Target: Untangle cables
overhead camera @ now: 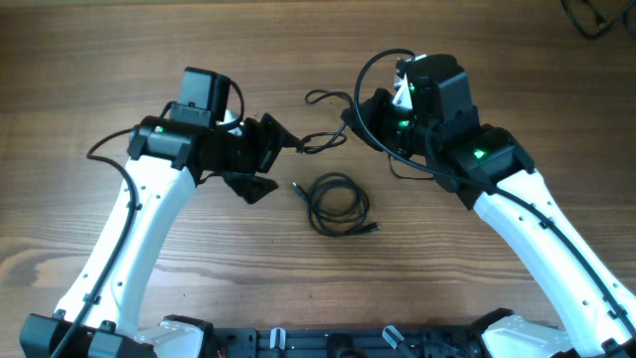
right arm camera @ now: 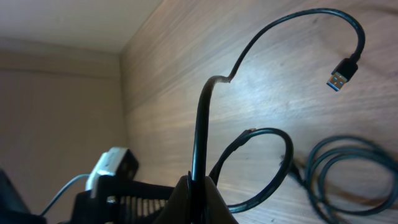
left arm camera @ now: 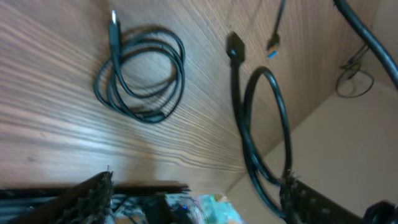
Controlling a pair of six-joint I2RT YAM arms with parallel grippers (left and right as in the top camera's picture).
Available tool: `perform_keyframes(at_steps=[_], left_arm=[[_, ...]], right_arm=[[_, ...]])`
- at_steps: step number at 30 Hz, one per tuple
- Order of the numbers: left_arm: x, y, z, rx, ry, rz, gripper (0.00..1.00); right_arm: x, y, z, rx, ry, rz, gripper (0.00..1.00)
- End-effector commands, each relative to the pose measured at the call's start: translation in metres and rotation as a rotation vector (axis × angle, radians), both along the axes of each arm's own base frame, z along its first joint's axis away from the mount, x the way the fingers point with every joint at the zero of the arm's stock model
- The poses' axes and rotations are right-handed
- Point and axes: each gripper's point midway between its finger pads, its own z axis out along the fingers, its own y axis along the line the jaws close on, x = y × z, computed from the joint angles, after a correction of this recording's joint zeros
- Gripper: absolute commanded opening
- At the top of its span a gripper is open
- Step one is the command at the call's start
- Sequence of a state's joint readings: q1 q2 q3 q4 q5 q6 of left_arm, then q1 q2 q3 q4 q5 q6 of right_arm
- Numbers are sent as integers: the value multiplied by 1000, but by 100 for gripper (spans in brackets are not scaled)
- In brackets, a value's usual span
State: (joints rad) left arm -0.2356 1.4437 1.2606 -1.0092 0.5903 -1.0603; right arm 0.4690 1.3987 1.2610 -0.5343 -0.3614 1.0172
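Two black cables lie between my arms. One is a flat coil (overhead camera: 338, 204) on the table, also visible in the left wrist view as the coil (left arm camera: 140, 78). The other, a looped cable (overhead camera: 323, 139), runs from my right gripper (overhead camera: 370, 117) toward my left gripper (overhead camera: 276, 162). My right gripper (right arm camera: 199, 182) is shut on this cable (right arm camera: 205, 112), which rises from the fingertips and curves to a blue-tipped USB plug (right arm camera: 341, 73). My left gripper (left arm camera: 198, 180) stands wide open, and the cable's loop (left arm camera: 273, 118) runs against its right finger (left arm camera: 314, 202).
The wooden table (overhead camera: 119, 60) stretches around both arms. A dark tangle of other cords (overhead camera: 596, 15) sits at the far right corner. Thick black wires (overhead camera: 370, 70) hang from the right arm above the work area.
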Motion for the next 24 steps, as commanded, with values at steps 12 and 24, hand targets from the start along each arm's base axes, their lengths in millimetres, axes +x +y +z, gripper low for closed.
perform_keyframes(at_steps=[12, 24], left_arm=[[24, -7, 6, 4, -67, 81, 41], [32, 8, -2, 96, -95, 128, 32]], right_arm=[[-22, 24, 27, 158, 41, 128, 4], [-20, 23, 27, 149, 32, 117, 4]])
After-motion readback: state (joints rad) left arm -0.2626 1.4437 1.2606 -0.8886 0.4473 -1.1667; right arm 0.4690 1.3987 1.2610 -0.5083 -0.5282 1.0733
